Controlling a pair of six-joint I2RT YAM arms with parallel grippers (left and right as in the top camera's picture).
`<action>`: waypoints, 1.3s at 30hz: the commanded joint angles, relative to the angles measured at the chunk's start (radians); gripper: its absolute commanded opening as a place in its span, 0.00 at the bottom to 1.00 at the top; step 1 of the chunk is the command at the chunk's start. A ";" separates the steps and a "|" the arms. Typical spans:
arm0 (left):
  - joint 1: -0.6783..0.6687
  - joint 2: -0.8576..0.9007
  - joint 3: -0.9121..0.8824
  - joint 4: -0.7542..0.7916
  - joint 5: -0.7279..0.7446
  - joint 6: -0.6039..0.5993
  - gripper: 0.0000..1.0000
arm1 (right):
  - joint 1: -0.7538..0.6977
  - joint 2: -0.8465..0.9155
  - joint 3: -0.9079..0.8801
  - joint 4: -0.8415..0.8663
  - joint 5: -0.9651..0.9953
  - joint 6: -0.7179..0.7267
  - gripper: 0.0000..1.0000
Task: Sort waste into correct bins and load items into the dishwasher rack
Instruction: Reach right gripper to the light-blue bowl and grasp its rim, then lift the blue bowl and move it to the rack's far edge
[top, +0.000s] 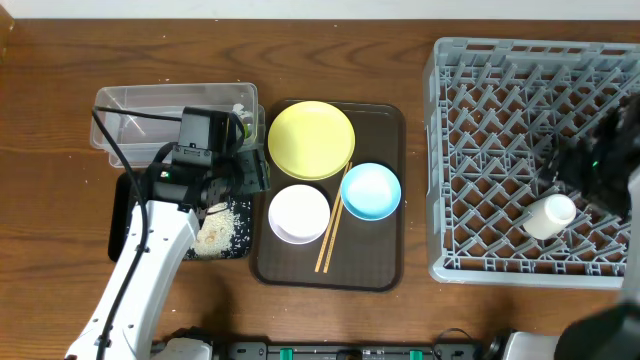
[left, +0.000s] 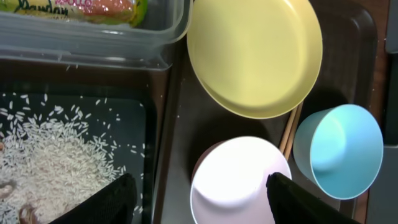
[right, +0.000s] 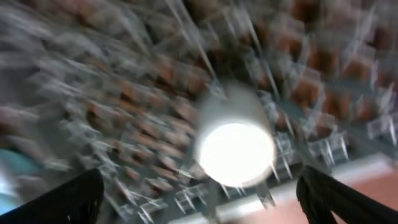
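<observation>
Grey rack (top: 470, 150), seen overhead, holds the small white cup (top: 549, 216) upside down. Left wrist: the left gripper (left: 200, 186) gapes empty beside the white bowl (left: 239, 165). Right wrist, blurred: the right gripper (right: 200, 180) spreads wide, empty, above the cup.

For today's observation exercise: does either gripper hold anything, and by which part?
Nothing is held. Left gripper open and empty; right gripper open above the small white cup upside down in the dishwasher rack.
</observation>
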 joint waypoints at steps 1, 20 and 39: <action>0.004 -0.004 0.001 -0.018 -0.010 0.013 0.70 | 0.043 -0.087 0.032 0.071 -0.272 -0.104 0.95; 0.004 -0.003 0.001 -0.210 -0.227 -0.105 0.70 | 0.666 0.104 0.031 0.238 -0.197 -0.261 0.76; 0.004 -0.003 0.001 -0.208 -0.226 -0.105 0.70 | 0.768 0.473 0.031 0.270 -0.137 -0.140 0.13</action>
